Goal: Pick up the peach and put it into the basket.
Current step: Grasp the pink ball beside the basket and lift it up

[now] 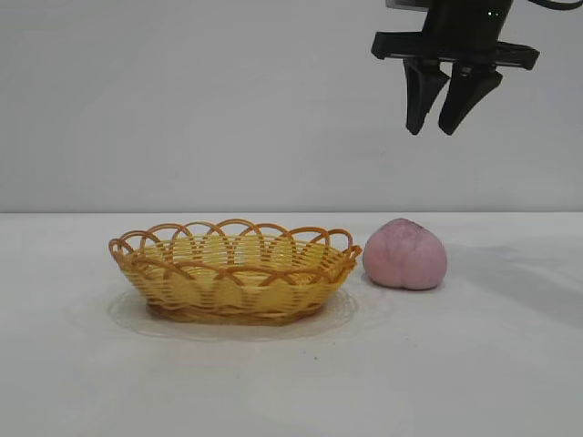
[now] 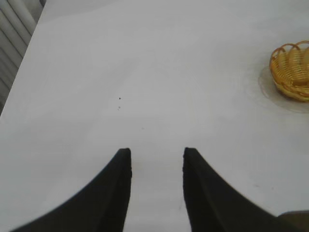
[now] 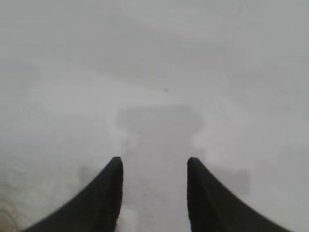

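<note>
We see the right gripper hanging partly open and empty, with the peach well below it, touching the basket. The left gripper is likewise partly open, holding nothing, the basket far off to its side.

Clearance around the peach and basket on the bench

The peach sits just beside the basket's right end; the gap between them is too narrow for a jaw to enter. Space above the peach is open up to the right gripper, which hangs well above it with jaws parted and empty. Bench surface in front of and to the right of the peach is unobstructed. The basket interior is open from above; its looped rim is the only barrier. The left gripper, jaws parted, faces bare bench, the basket off to one side.
</note>
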You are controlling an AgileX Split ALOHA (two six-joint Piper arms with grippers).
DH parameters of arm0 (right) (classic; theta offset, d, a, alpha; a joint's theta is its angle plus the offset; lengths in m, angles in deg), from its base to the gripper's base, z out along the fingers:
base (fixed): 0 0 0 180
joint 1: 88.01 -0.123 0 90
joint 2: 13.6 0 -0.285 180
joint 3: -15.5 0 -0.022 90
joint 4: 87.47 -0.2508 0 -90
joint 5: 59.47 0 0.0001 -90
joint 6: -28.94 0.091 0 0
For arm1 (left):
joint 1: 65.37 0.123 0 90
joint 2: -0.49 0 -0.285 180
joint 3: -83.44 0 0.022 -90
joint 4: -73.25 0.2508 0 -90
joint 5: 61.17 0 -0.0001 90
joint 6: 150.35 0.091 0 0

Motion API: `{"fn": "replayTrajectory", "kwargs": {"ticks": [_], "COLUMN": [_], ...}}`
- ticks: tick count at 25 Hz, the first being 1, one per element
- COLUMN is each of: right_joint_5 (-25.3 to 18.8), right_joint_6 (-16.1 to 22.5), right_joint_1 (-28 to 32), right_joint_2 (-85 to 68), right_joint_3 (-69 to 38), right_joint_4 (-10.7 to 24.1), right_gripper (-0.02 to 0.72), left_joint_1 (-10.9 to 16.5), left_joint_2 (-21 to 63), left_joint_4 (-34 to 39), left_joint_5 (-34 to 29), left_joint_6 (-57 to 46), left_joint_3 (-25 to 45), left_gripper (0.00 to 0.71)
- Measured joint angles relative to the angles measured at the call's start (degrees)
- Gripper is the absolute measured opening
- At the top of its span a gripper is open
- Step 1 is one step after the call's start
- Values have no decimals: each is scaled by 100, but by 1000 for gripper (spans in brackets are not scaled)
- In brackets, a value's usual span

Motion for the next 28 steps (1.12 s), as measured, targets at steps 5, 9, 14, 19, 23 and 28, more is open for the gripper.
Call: {"fn": "replayTrajectory", "kwargs": {"ticks": [5, 9, 14, 19, 23, 28], "right_joint_5": [-508, -902, -1219, -1260, -1154, -1142], "right_joint_6": [-345, -620, -955, -1150, -1351, -1419], "right_joint_1": [0, -4, -4, -4, -43, -188], "right_joint_2": [12, 184, 536, 955, 1219, 919], "right_joint_3": [0, 0, 0, 2, 24, 57], "right_joint_4": [-457, -740, -1241, -1484, -1471, -1422], "right_gripper": [309, 309, 309, 309, 82, 0], "left_joint_1": [516, 664, 664, 664, 664, 664], "left_joint_2": [0, 2, 2, 2, 2, 2], "left_joint_4": [0, 0, 0, 0, 0, 0], "left_joint_5": [0, -9, -9, -9, -9, -9], "left_joint_6": [0, 0, 9, 9, 9, 9], "left_joint_3": [0, 0, 0, 0, 0, 0], "left_gripper": [201, 201, 201, 201, 201, 201]}}
